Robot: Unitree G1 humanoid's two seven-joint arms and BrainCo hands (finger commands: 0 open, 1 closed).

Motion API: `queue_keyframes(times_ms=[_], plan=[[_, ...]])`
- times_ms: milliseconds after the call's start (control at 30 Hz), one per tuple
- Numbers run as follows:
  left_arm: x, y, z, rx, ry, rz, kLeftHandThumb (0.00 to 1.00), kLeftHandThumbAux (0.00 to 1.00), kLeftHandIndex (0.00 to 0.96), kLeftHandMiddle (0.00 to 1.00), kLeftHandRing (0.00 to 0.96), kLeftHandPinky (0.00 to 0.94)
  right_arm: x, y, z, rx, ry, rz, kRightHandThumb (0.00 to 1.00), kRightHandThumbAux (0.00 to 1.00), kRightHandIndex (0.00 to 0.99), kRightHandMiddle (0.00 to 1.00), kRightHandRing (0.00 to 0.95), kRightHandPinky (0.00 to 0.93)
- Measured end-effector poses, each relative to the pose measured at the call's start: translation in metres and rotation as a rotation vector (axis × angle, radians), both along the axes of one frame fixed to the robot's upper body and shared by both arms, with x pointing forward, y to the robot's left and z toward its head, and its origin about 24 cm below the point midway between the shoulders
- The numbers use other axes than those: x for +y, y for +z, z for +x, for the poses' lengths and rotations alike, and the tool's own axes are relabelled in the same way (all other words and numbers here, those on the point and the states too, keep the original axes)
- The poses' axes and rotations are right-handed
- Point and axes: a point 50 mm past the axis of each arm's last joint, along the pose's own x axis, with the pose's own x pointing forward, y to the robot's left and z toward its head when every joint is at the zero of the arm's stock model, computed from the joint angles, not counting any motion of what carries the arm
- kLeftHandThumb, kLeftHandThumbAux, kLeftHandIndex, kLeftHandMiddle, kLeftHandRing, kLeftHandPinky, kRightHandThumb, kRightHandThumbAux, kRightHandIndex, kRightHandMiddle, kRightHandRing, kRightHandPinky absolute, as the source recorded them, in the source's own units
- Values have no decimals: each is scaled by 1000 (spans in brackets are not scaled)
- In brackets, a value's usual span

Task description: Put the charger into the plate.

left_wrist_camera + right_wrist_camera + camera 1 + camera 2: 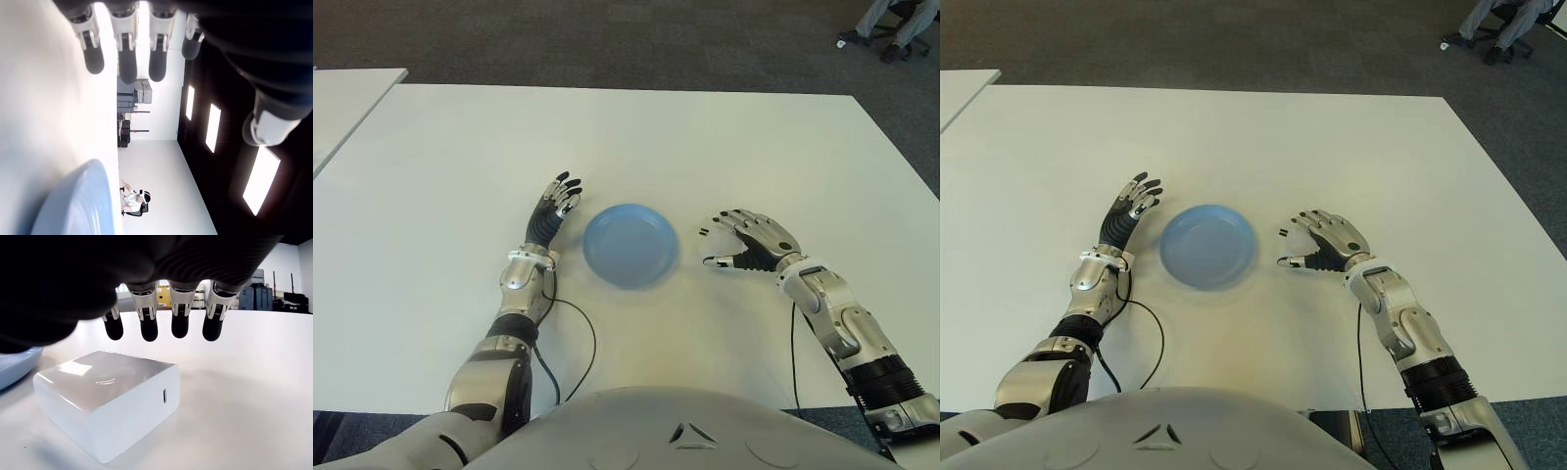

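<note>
Right hand: my right hand hovers just right of the plate, palm down, fingers loosely spread over the charger, holding nothing; in the wrist view the fingertips hang above the charger's top with a gap.
Charger: small white glossy square charger block sits flat on the counter under my right hand, just beside the plate's right rim, not in it; one port slot shows on its side face. From the eye views I only catch a sliver of white under the fingers.
Plate: round light-blue shallow plate sits on the counter between my two hands, nothing in it; its rim also shows at the edge of the right wrist view, close to the charger, can't tell if they touch.
Left hand: my left hand shows just left of the plate, fingers straight and spread, holding nothing, idle.
Counter: large white flat counter carries everything; black cables trail from both forearms across it toward me.
Background: dark carpet floor behind the counter; a seated person's legs at the far right corner.
</note>
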Motion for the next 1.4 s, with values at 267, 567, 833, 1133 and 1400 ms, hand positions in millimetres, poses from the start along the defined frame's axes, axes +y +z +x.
queue_keyframes(times_ms=[267,567,833,1133,1400], plan=[[1,0,-1,-3,2,0,0,483,5,171,177,175,-4,-5,3,18,-18,-11,252,160,0,0,0,0],[1,0,-1,1,1,-5,0,485,2,171,181,179,-10,-7,7,2,-41,-13,254,146,0,0,0,0],[3,0,-1,5,-4,-16,0,489,1,173,182,175,-12,-8,8,-2,-48,-14,272,140,0,0,0,0],[4,0,-1,6,-5,-15,0,492,4,177,184,184,-13,-9,9,-4,-45,-12,280,137,0,0,0,0],[4,0,-1,10,-3,-17,0,489,10,183,193,193,-15,-10,10,3,-46,-6,278,145,0,0,0,0]])
